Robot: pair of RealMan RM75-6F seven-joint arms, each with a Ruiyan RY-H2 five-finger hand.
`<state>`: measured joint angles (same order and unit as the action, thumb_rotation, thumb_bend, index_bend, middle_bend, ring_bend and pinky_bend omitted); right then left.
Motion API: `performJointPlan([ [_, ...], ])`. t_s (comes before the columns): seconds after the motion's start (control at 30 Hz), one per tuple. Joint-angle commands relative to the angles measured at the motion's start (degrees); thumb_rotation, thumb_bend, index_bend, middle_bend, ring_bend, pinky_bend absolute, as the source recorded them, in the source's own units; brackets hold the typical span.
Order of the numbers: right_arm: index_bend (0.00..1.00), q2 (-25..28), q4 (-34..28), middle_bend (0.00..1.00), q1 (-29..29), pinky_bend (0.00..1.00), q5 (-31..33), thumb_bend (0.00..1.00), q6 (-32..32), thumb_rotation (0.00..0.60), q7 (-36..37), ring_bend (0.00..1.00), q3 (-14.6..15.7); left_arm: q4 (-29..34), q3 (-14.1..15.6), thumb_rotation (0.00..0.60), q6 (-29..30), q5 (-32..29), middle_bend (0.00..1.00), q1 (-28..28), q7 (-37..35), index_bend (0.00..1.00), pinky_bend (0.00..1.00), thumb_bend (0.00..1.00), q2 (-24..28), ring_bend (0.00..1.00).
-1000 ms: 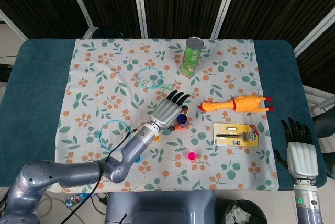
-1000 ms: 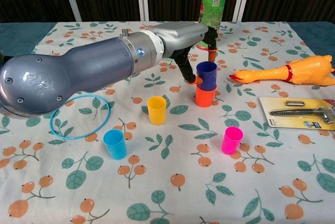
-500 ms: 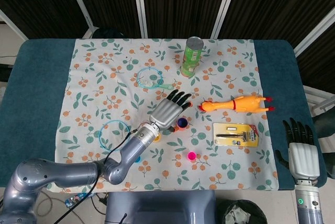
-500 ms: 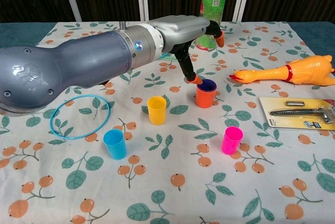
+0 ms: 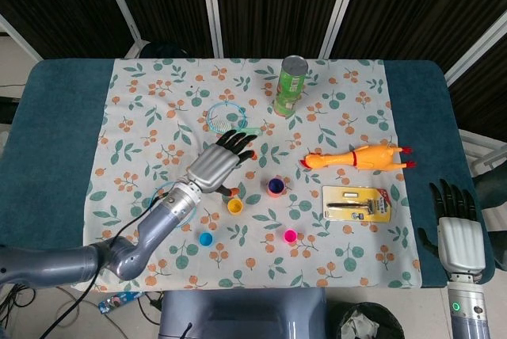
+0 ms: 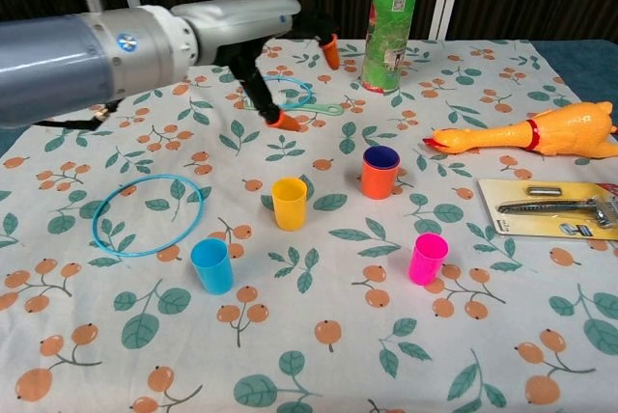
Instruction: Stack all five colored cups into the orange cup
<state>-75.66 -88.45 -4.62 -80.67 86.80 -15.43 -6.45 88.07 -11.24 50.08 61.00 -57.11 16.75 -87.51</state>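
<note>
The orange cup (image 6: pixel 379 173) is standing upright near the middle of the cloth (image 6: pixel 319 336), with a dark blue cup (image 6: pixel 380 155) nested inside it so that only the blue rim is showing. The yellow cup (image 6: pixel 289 203) is standing just to its left, the light blue cup (image 6: pixel 211 265) further left and nearer the front edge, and the pink cup (image 6: pixel 428 258) to the front right. All three are upright, mouth up and well apart from one another.

The left hand (image 6: pixel 253 25) is hanging above the cloth behind the yellow cup, fingers spread and curving downward, holding nothing. The right hand (image 5: pixel 458 232) is held above the table's right edge, fingers extended together, also empty.

Handling judgement: the cups look like thin, rigid plastic, probably very light and smooth-walled. A sideways nudge is likely to tip or slide one. Take hold across the upper wall just below the rim, thumb opposing a finger, with light pressure. The yellow cup looks like the nearest candidate. Lower it vertically into the stack.
</note>
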Motion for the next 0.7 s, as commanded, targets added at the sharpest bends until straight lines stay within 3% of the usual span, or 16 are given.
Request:
performJointPlan([
  [0.03,0.00,-0.13,-0.05,0.00,-0.05,0.06,-0.06,0.38,-0.13,0.600,-0.18,0.00,0.11,1.32,2.88,0.600,-1.79,3.15,0.03,2.66,-4.15,0.31,0.00,0.14,3.25,0.00],
  [0.37,0.00,-0.56,0.10,0.00,-0.04,0.06,0.09,0.38,-0.26,0.600,-0.95,0.00,0.23,-1.21,6.77,0.600,-5.13,10.78,0.03,5.28,-14.43,0.35,0.00,0.14,4.24,0.00],
  [0.7,0.00,-0.38,0.14,0.00,0.12,0.06,0.24,0.38,-0.10,0.600,-0.52,0.00,0.08,-3.46,6.83,0.600,-6.90,12.49,0.04,4.12,-13.74,0.38,0.00,0.14,0.91,0.00],
])
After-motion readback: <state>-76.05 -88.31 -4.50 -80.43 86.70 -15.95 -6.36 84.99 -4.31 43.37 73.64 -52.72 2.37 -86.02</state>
